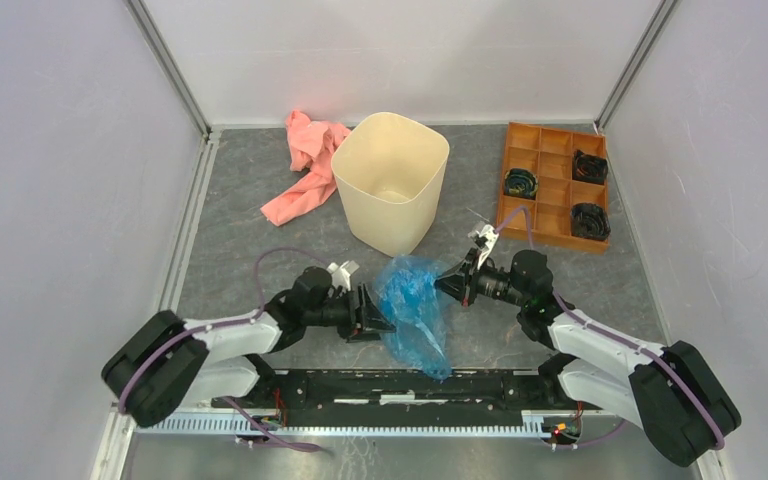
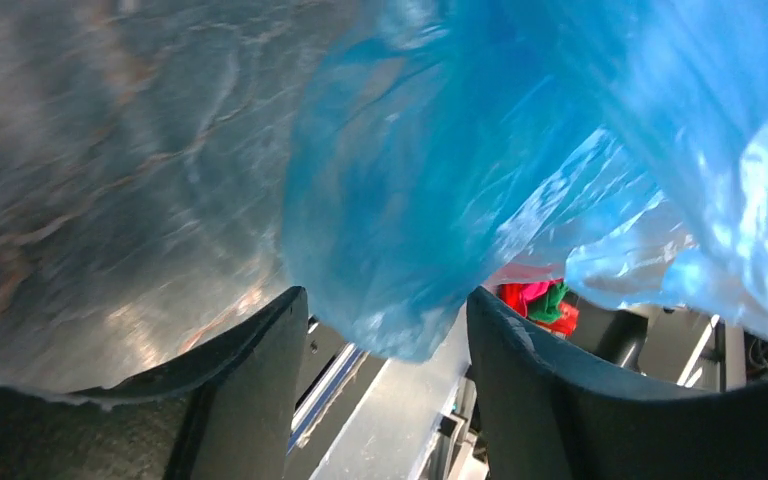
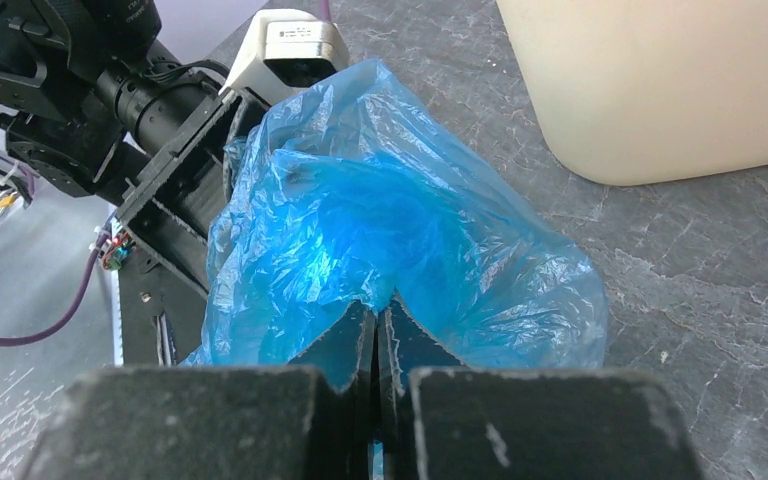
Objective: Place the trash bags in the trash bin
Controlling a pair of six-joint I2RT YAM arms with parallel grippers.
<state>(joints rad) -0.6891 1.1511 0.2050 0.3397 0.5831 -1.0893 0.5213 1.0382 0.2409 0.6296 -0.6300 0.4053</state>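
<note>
The blue trash bag (image 1: 415,310) hangs crumpled between my two grippers, in front of the cream trash bin (image 1: 380,215), and trails down toward the arm bases. My right gripper (image 1: 447,283) is shut on the bag's right edge; in the right wrist view its jaws (image 3: 377,305) meet with blue film (image 3: 360,230) pinched between them, and the bin (image 3: 660,80) stands just beyond. My left gripper (image 1: 378,312) is at the bag's left side. In the left wrist view it (image 2: 385,300) stands open, a lobe of the bag (image 2: 430,180) sagging between the spread fingers, unclamped.
A pink cloth (image 1: 305,165) lies left of the bin, touching it. An orange compartment tray (image 1: 550,160) with black items sits at the back right. White walls close in the grey table on three sides.
</note>
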